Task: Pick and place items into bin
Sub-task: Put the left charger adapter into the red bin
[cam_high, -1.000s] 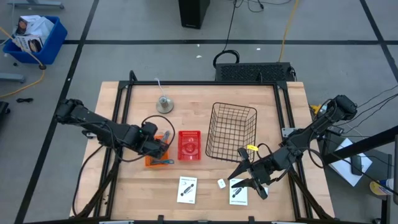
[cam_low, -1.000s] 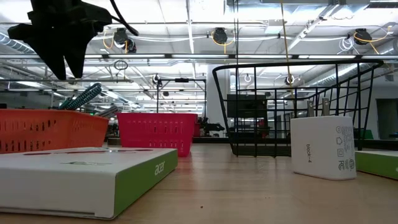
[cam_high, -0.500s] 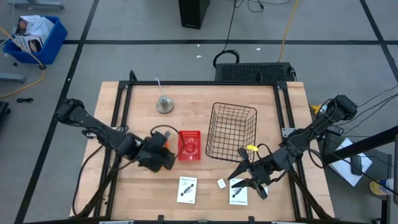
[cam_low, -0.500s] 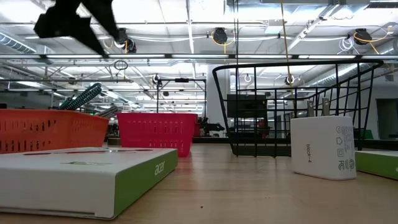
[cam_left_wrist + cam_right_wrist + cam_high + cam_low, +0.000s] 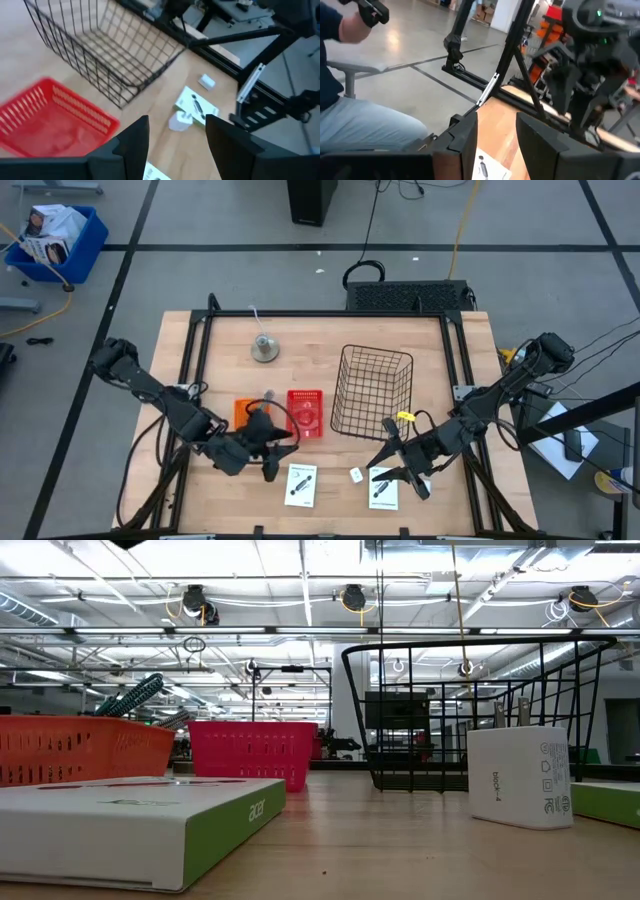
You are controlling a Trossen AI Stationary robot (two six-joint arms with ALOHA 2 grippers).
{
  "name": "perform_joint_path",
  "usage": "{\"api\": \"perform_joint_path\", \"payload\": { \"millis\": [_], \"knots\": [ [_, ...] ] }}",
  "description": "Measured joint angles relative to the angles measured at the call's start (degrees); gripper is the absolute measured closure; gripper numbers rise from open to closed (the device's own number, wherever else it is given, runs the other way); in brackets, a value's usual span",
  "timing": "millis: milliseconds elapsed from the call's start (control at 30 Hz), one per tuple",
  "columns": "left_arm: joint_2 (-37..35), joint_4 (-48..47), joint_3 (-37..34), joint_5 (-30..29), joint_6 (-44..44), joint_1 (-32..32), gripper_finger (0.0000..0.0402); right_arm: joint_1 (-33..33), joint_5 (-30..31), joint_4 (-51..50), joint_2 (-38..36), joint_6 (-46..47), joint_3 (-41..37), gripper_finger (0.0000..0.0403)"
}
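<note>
Gleaming black wire basket beside ribbed red plastic bin.

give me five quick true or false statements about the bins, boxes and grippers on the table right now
1. The black wire basket holds a white card. False: nothing shows inside it in the high view.
2. The red plastic bin sits between the orange plastic bin and the wire basket. True.
3. The left gripper has its fingers apart, with nothing between them. True.
4. The round grey metal bell-like object sits in the red bin. False: it stands on the bare wooden table, farther back.
5. The right gripper is above the orange bin. False: it hovers by a white card at the table's front right.
</note>
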Motion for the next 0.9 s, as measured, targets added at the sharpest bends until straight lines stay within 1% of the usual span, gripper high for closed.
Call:
{"api": "perform_joint_path", "payload": {
  "millis": [67,133,167,300,433,533,667,800,900],
  "knots": [
    [0.1,0.8,0.0,-2.4,2.5,-0.4,0.0203,0.0,3.5,-1.3,0.3,1.6,0.0,0.0275],
    [0.5,1.3,0.0,-3.6,4.7,-0.6,0.0204,0.0,7.6,-2.1,1.3,2.6,0.0,0.0275],
    [0.6,1.4,0.0,-4.0,5.8,-0.7,0.0203,0.2,8.7,-2.4,1.8,3.1,0.0,0.0275],
    [0.8,1.9,0.0,-5.8,9.2,-1.0,0.0203,0.8,8.7,-2.8,3.5,5.4,0.0,0.0275],
    [1.4,1.7,0.0,-5.4,12.3,-1.0,0.0204,1.7,10.1,-4.9,3.5,8.4,0.0,0.0275],
    [1.9,1.6,0.0,-5.5,12.8,-1.0,0.0204,2.8,10.5,-5.5,3.5,9.0,0.0,0.0275],
    [2.9,1.9,0.0,-4.7,13.0,-0.9,0.0204,4.5,15.5,-8.0,3.5,11.7,0.0,0.0275],
    [2.9,1.8,-0.1,-4.4,13.1,-1.0,0.0204,5.8,20.4,-11.3,4.9,18.6,0.0,0.0275],
    [2.9,1.8,0.0,-5.0,13.2,-1.0,0.0204,7.0,20.7,-11.2,7.7,20.8,0.0,0.0275]
  ]
}}
